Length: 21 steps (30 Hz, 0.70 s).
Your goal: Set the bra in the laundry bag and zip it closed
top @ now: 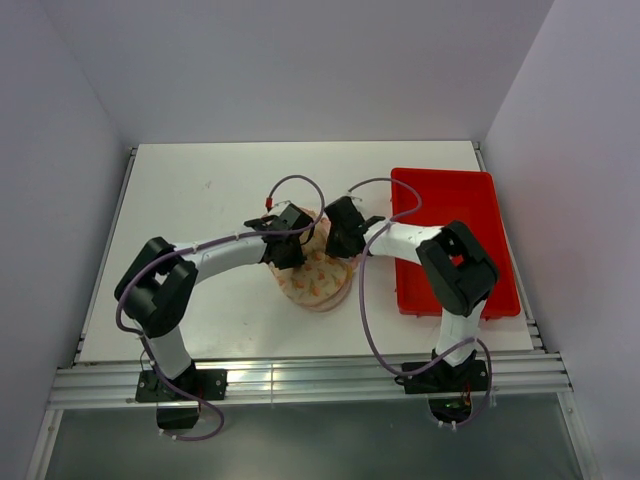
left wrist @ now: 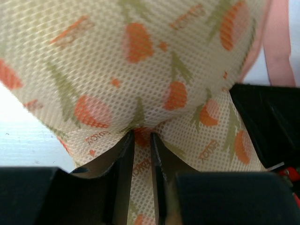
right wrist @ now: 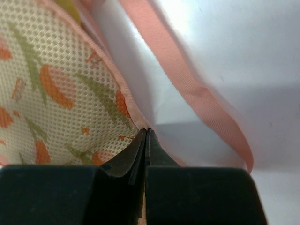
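The laundry bag (top: 318, 277), pale mesh with an orange print and a pink edge, lies mid-table between both grippers. My left gripper (top: 291, 243) is at its left side. In the left wrist view its jaws stand narrowly apart, with a puckered fold of the bag's mesh (left wrist: 140, 79) caught at the left gripper's (left wrist: 142, 134) tips. My right gripper (top: 343, 238) is at the bag's right side. The right gripper (right wrist: 146, 131) is shut, pinching the bag's pink zipper edge (right wrist: 123, 89). A sliver of mustard yellow, the bra (right wrist: 71, 7), shows inside the bag's opening; the remainder is hidden.
A red plastic tray (top: 478, 205) sits to the right of the bag, with the right arm's elbow over it. A loose pink ribbon loop (right wrist: 201, 96) of the bag trails over the white table (top: 200, 190). Grey walls enclose the table on three sides.
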### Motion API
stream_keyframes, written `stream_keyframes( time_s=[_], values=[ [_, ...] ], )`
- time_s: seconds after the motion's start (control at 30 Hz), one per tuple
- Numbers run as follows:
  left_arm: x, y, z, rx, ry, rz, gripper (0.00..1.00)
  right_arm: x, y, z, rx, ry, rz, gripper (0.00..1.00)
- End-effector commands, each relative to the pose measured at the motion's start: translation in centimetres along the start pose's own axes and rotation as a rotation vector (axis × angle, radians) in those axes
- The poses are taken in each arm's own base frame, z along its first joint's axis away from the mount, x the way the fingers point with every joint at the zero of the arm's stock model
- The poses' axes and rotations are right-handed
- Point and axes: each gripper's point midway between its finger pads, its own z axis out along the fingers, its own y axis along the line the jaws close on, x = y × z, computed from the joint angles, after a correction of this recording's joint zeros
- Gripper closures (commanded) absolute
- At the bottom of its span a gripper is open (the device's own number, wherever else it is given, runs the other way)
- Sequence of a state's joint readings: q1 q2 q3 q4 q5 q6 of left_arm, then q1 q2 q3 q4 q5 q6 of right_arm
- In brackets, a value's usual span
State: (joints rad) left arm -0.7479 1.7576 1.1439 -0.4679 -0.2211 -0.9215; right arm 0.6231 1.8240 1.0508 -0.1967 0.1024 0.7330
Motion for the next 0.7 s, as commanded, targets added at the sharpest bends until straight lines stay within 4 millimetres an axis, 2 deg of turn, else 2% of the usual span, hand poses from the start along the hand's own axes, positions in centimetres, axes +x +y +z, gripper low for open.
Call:
stream_keyframes(
  time_s=[0.0, 0.07, 0.1, 0.17, 0.2, 0.27, 0.3, 0.37, 0.4, 0.43, 0.47, 0.53, 0.6, 0.67],
  values=[
    [-0.7, -2.5, -0.5, 0.075, -0.012, 0.016, 0.73, 2.4, -2.8, 1.8, 0.119, 0.106, -0.063, 1.00],
    [-0.4, -2.6, -0.5, 0.077, -0.007, 0.022, 0.72, 1.9, -2.6, 2.0, 0.125, 0.109, -0.079, 0.96],
    [-0.4, -2.7, -0.4, 0.083, -0.006, 0.021, 0.72, 0.6, -1.5, 2.0, 0.104, 0.088, -0.080, 0.91],
    [0.0, -2.8, -0.4, 0.090, 0.004, 0.021, 0.72, 0.1, -0.8, 2.1, 0.096, 0.104, -0.097, 0.86],
    [0.2, -2.9, -0.3, 0.092, 0.009, 0.021, 0.72, -1.5, 0.7, 2.0, 0.068, 0.078, -0.101, 0.84],
    [0.2, -3.6, -0.2, 0.115, 0.018, 0.016, 0.73, -2.1, 1.3, 2.3, 0.070, 0.092, -0.121, 0.75],
    [0.3, -3.9, -0.2, 0.122, 0.021, 0.014, 0.72, -3.9, 2.8, 2.1, 0.038, 0.063, -0.120, 0.72],
    [0.0, -4.9, 0.0, 0.147, 0.029, 0.008, 0.72, -4.5, 3.2, 2.5, 0.042, 0.081, -0.137, 0.65],
    [0.0, -5.2, 0.1, 0.153, 0.032, 0.006, 0.72, -5.9, 4.2, 2.3, 0.029, 0.053, -0.137, 0.60],
    [-0.1, -5.6, 0.2, 0.161, 0.036, 0.002, 0.72, -6.3, 4.1, 2.0, 0.045, 0.057, -0.146, 0.58],
    [-0.5, -6.3, 0.4, 0.169, 0.033, 0.001, 0.72, -7.8, 4.7, 1.5, 0.041, 0.028, -0.139, 0.56],
    [-0.9, -7.0, 0.5, 0.179, 0.037, -0.002, 0.72, -9.2, 4.3, 0.4, 0.068, 0.000, -0.130, 0.49],
    [-1.5, -7.9, 0.8, 0.185, 0.032, -0.009, 0.72, -10.9, 4.3, -1.8, 0.074, -0.053, -0.104, 0.45],
    [-2.1, -8.7, 0.8, 0.197, 0.028, -0.028, 0.72, -11.1, 3.4, -3.0, 0.095, -0.069, -0.090, 0.43]
  ],
)
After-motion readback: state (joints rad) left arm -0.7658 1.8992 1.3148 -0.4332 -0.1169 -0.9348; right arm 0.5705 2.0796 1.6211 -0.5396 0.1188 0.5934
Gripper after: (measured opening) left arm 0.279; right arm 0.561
